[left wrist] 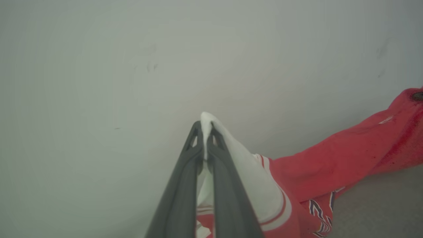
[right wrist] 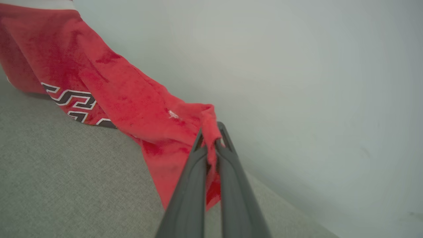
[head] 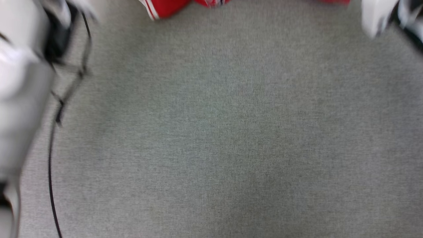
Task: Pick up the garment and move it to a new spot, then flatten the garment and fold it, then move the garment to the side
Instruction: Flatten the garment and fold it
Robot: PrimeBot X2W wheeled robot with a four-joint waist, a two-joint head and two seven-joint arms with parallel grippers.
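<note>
The red garment (head: pixel 168 7) peeks in at the top edge of the blurred head view, showing its white-striped trim above the grey surface. In the left wrist view my left gripper (left wrist: pixel 204 127) is shut on the garment's white sleeve (left wrist: pixel 244 168), with red cloth (left wrist: pixel 347 155) trailing off to the right. In the right wrist view my right gripper (right wrist: pixel 211 132) is shut on a bunched red edge of the garment (right wrist: pixel 115 89), which hangs back to the left with its dark, white-outlined lettering (right wrist: pixel 72 99) showing. The cloth is lifted above the grey surface.
Grey fabric-covered surface (head: pixel 224 132) spreads across the head view. A pale wall (left wrist: pixel 165 66) stands behind the garment. My pale left forearm (head: pixel 19 99) and a black cable (head: pixel 53 145) run along the left; part of the right arm (head: pixel 380 16) sits at the top right.
</note>
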